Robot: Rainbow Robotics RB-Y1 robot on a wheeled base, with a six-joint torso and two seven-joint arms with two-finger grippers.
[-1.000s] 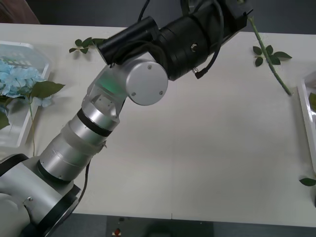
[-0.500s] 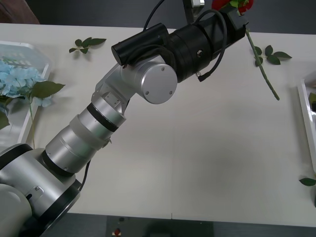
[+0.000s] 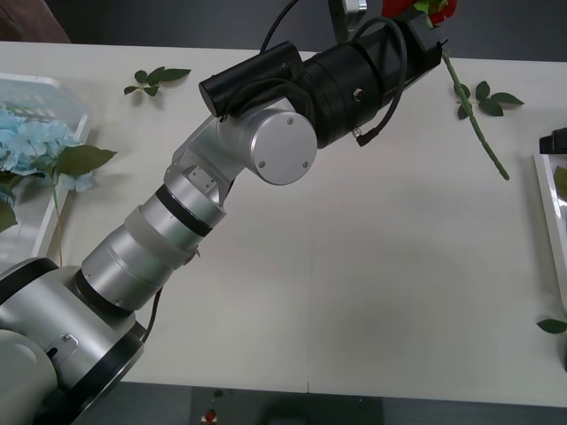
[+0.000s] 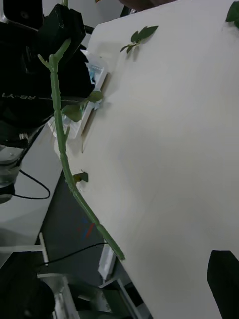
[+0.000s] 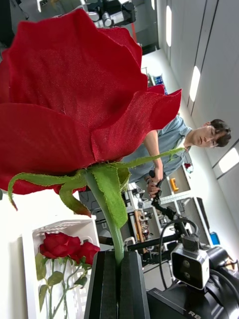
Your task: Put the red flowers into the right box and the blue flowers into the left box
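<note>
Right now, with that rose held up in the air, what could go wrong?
The left gripper pinches only the thin stem just under the red rose, so the bloom might slip or twist. The long stem trails low and may brush the table. The right box already holds roses, so it may land across them.

Rose (image 5: 74, 99): red cloth petals, woven look, frayed edges. Stem (image 3: 477, 124): green plastic, bumpy. Left arm (image 3: 221, 177): smooth silver metal, shiny black plastic. Fingers (image 5: 117, 284): black, smooth, slight shine. Table (image 3: 372, 292): pale, matt, smooth. Right box (image 5: 59, 234): white plastic. Left box (image 3: 75, 106): white plastic.
</note>
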